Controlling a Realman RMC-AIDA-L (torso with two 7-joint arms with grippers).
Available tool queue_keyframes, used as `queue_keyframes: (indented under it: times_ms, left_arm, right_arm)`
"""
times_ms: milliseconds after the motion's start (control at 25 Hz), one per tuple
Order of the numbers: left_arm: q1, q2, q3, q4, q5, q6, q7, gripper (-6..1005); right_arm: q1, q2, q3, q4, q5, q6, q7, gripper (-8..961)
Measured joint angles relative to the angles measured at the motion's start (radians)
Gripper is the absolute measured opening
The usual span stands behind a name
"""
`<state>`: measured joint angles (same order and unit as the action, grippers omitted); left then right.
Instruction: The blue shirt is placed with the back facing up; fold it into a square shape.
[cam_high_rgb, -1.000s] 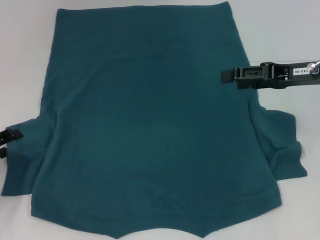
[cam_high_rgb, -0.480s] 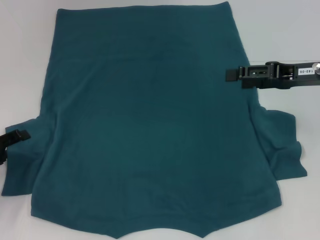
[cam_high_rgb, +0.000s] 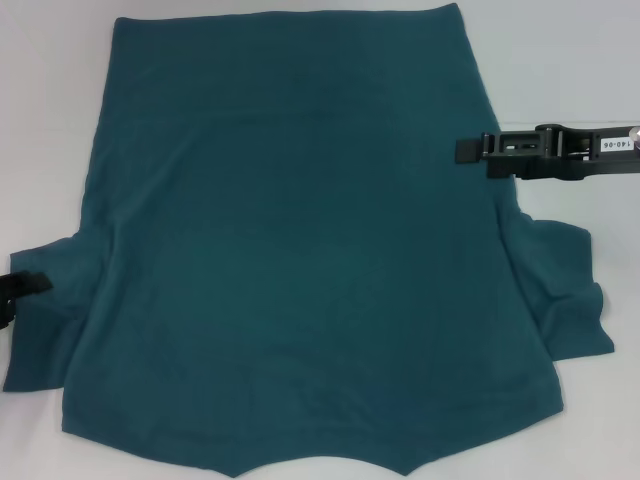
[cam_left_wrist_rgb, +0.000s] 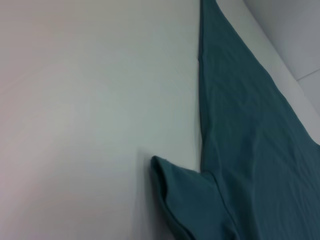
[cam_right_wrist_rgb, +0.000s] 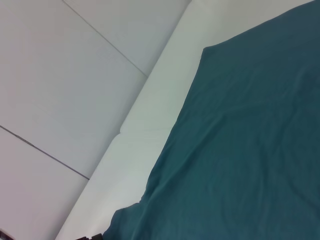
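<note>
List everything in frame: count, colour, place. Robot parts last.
dark teal-blue short-sleeved cotton T-shirt: 1, teal-blue, spread flat with its plain back up, covering most of the table; hem at the far side, sleeves out to both sides near the robot, nothing folded yet
white table surface: 1, white, under the shirt, bare along both sides
left tool: 1, black, at the left edge of the head view beside the shirt's left sleeve; only partly in frame
right tool: 1, black, over the shirt's right edge, reaching in from the right, with a white label on the arm behind it
</note>
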<state>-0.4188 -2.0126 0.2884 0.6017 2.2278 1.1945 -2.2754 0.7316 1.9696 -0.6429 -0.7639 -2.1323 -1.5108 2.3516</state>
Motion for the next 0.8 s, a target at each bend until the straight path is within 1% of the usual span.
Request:
queue_keyframes:
  times_ms: [40,160,600,800]
  left_arm:
    - [0.001,0.0,0.0,0.0,0.0,0.0,0.0,622]
    - [0.004,0.0,-0.002,0.001,0.0,0.0,0.0,389]
    - [0.004,-0.002,0.0,0.01,0.001,0.003,0.002,164]
    - [0.0,0.001,0.004,0.022,0.006,0.008,0.009,2]
  right_arm:
    - [0.0,0.0,0.001,0.0,0.0,0.0,0.0,942]
    - [0.0,0.0,0.008,0.0,0.0,-0.005,0.0,942]
    - [-0.002,-0.001,0.022,0.0,0.0,-0.012,0.0,941]
    - [-0.004,-0.002,0.022,0.0,0.0,-0.012,0.0,942]
